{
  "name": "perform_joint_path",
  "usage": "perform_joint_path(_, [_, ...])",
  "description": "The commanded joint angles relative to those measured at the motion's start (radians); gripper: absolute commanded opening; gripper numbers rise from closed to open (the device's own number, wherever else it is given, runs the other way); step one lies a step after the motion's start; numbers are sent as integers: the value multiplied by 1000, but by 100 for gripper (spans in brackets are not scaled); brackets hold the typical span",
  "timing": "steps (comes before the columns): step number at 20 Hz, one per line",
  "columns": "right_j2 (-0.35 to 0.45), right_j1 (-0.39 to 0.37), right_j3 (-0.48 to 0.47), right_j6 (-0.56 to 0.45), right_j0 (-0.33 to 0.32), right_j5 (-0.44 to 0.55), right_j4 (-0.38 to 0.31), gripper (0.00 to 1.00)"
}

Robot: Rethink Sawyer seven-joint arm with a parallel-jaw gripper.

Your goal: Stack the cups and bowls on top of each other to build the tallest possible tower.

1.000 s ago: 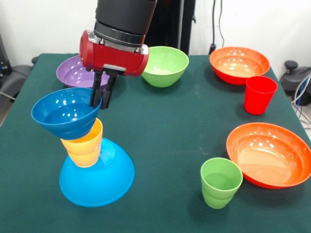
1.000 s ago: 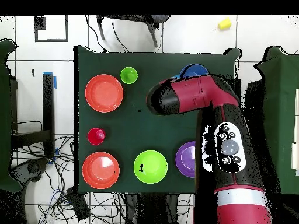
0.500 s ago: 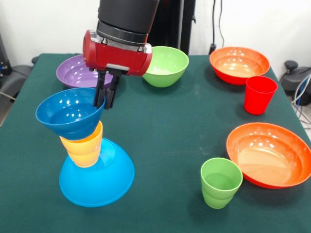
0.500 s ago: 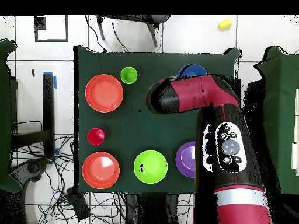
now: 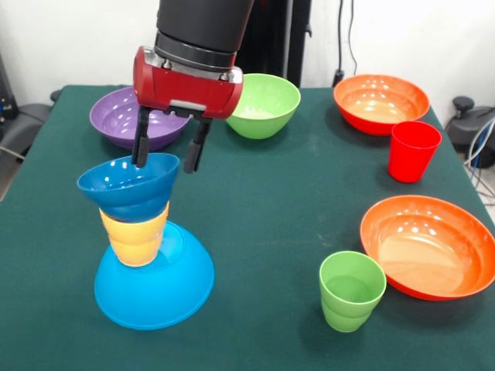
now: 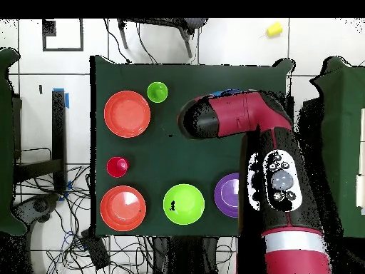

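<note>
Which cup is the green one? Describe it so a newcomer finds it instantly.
Start at the wide orange bowl nearest the camera in the front view. Just beside it stands the green cup, upright and empty. It is the only green tumbler; the other green thing is a far larger bowl.

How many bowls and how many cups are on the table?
Bowls: 6, purple, green, dark blue, light blue, two orange.
Cups: 3 clearly seen, yellow, green, red.
Total: 9.
</note>
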Motion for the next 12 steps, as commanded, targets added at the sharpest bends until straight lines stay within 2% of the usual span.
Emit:
perform_joint_path(1, [-8, 46, -15, -51, 40, 162, -11, 100])
perform_joint_path(10, [-11, 45, -29, -59, 46, 192, -25, 100])
perform_joint_path(12, [-15, 52, -57, -63, 57, 229, -32, 100])
